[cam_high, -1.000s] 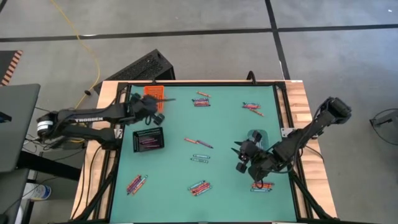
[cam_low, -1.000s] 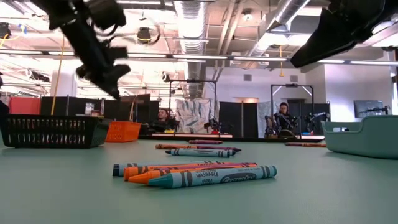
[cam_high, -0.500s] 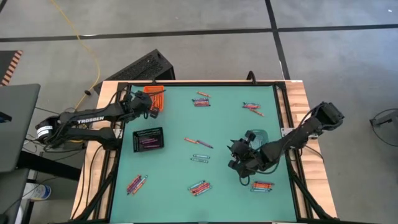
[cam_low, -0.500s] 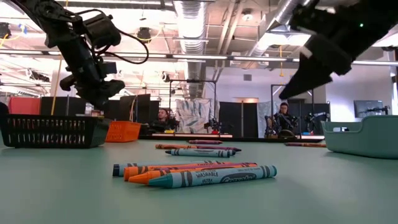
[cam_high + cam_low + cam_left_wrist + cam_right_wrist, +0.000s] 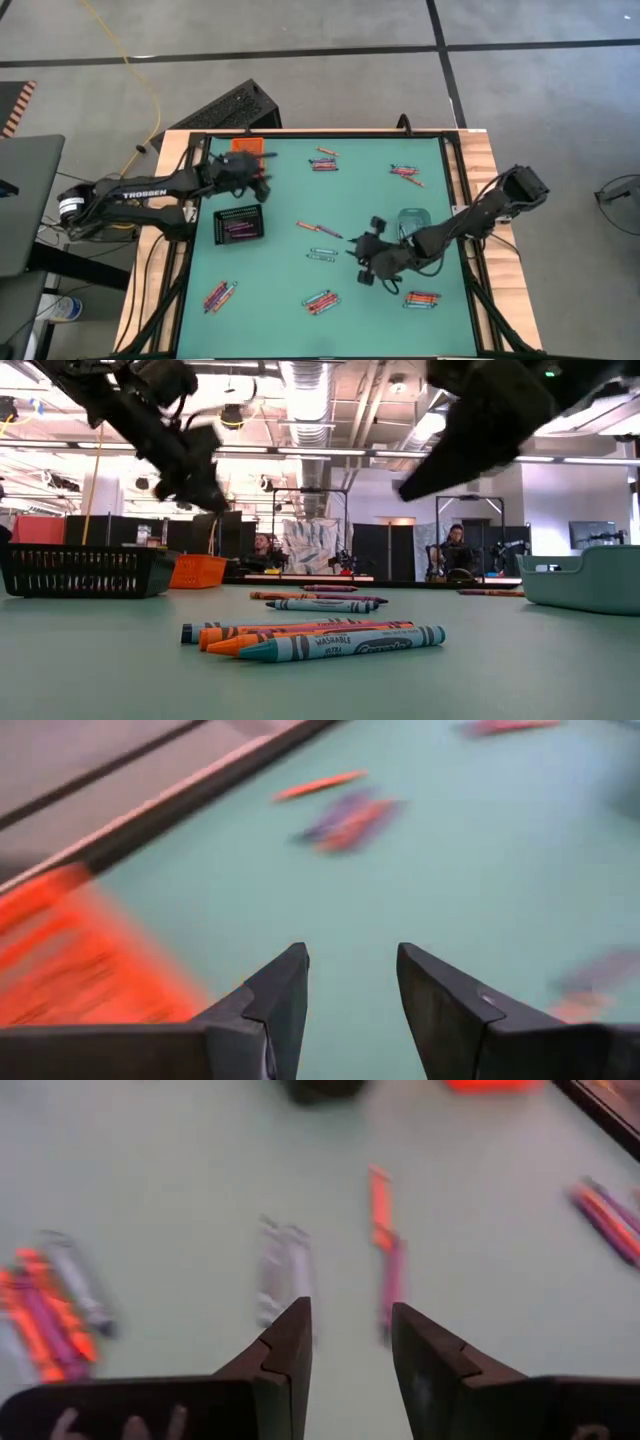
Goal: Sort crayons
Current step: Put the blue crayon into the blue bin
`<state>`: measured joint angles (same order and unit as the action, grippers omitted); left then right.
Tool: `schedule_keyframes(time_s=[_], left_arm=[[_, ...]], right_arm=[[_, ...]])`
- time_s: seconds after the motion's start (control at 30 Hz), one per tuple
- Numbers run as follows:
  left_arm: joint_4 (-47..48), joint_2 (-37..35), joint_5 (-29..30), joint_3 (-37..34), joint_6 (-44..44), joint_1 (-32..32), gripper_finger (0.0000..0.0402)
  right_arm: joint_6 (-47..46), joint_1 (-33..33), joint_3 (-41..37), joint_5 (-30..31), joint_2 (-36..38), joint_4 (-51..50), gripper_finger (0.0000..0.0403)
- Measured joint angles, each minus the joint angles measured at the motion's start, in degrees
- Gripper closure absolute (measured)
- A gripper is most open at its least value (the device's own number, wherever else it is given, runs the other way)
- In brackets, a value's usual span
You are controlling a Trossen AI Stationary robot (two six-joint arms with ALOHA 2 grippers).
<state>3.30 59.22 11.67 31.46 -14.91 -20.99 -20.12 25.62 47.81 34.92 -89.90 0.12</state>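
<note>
Crayons lie in small clusters on the green mat: one at the back [image 5: 323, 162], an orange and purple pair mid-table [image 5: 318, 229], pale ones [image 5: 321, 254], and a front cluster [image 5: 320, 300]. My left gripper [image 5: 262, 178] hovers just right of the orange tray [image 5: 245, 146]. In the left wrist view the left gripper [image 5: 350, 955] is open with nothing between its fingers. My right gripper [image 5: 360, 263] hangs over the mat left of the clear tray [image 5: 413, 219]. It is open and empty [image 5: 350, 1308], facing the orange and purple crayons [image 5: 385, 1240].
A black tray [image 5: 239, 223] with crayons inside sits at the left. More crayons lie at the front left [image 5: 220, 294], front right [image 5: 421, 298] and back right [image 5: 404, 173]. The low view shows a crayon pile [image 5: 310, 638] close by and people in the room behind.
My left gripper has opened and swung right, away from the orange tray. The right arm has moved left from the clear tray toward the middle of the mat, jaws unchanged.
</note>
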Motion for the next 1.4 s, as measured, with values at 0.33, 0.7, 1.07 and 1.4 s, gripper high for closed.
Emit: schedule_keyframes(time_s=[0.33,0.7,1.07,1.4], left_arm=[[-17.4,3.5,-5.7,-2.9,8.2,25.1,0.0258],[-29.3,15.4,5.6,-2.9,12.2,35.7,0.0258],[-39.2,21.7,5.5,-2.9,12.7,35.7,0.0258],[-40.3,21.5,5.2,-2.9,12.5,35.7,0.0258]], right_arm=[[17.6,-4.3,0.7,-14.3,-14.4,25.7,0.0271],[14.3,-8.4,2.0,-19.3,-19.2,24.3,0.0271],[10.0,-9.7,1.9,-20.1,-19.2,20.5,0.0271],[9.8,-9.7,1.9,-20.0,-19.8,18.2,0.0295]])
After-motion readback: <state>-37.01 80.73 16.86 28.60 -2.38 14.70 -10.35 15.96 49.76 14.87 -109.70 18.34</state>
